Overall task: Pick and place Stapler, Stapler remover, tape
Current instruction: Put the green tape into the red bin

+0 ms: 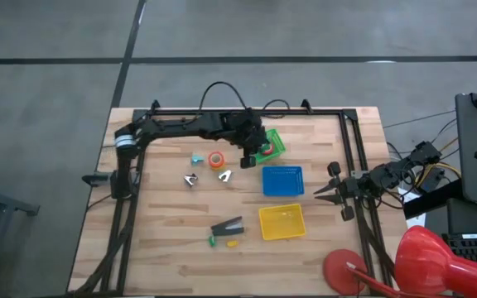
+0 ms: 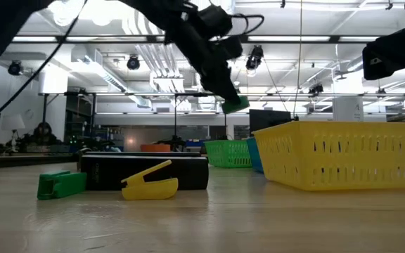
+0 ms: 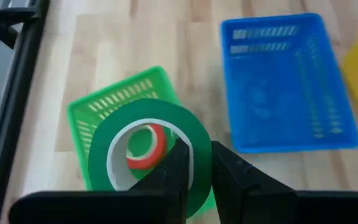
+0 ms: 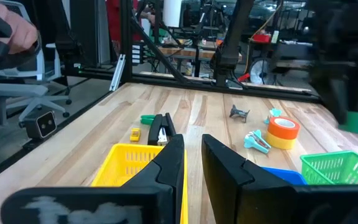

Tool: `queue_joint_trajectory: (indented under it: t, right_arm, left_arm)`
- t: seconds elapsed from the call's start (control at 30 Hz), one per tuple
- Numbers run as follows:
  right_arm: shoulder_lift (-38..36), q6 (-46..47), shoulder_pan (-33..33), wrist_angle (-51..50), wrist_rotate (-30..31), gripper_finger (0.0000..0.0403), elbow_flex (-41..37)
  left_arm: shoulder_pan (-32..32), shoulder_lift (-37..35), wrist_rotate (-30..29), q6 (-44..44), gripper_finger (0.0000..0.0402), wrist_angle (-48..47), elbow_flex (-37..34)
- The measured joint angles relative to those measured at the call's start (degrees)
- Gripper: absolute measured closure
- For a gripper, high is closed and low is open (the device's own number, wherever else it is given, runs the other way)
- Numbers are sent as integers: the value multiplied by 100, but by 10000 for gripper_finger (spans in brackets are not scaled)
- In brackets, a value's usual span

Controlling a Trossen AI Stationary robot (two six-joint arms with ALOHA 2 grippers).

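My left gripper (image 1: pixel 253 142) hangs over the green basket (image 1: pixel 277 141), shut on a green tape roll (image 3: pixel 148 155). Through the roll's hole a red roll (image 3: pixel 148 146) shows, lying in that basket. The orange tape (image 1: pixel 215 159) lies flat on a yellow tape roll left of the basket, also in the right wrist view (image 4: pixel 283 132). The dark stapler (image 1: pixel 228 226) lies on its side near the table's near edge, broadside in the low view (image 2: pixel 146 172). Two small metal staple removers (image 1: pixel 190 180) (image 1: pixel 224 175) lie near the tape. My right gripper (image 1: pixel 325 192) waits open at the table's right, touching nothing. My left gripper pinches the green roll's wall (image 3: pixel 199 158), one finger (image 3: pixel 178 165) at the hole side and the other (image 3: pixel 229 171) outside the rim. It comes from above. The roll is lifted clear over the green basket (image 3: pixel 123 93), its hole facing the wrist camera.
A blue basket (image 1: pixel 282 180) and a yellow basket (image 1: pixel 281 221) stand right of centre. A cyan object (image 1: pixel 197 157) lies beside the orange tape; a green bit (image 1: pixel 211 241) and a yellow bit (image 1: pixel 232 244) lie by the stapler. A red lamp-like thing (image 1: pixel 421 261) stands off the near right corner.
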Motion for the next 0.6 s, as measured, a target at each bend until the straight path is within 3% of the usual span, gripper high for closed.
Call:
queue_joint_trajectory:
  t: [0.27, 0.6]
  right_arm:
    - [-7, -10, 1, -2, 2, 351, 0]
    - [-5, -11, 1, 2, 1, 351, 0]
  left_arm:
    - [180, 822, 111, 57, 351, -134, 661]
    - [307, 1356, 122, -257, 351, -41, 899]
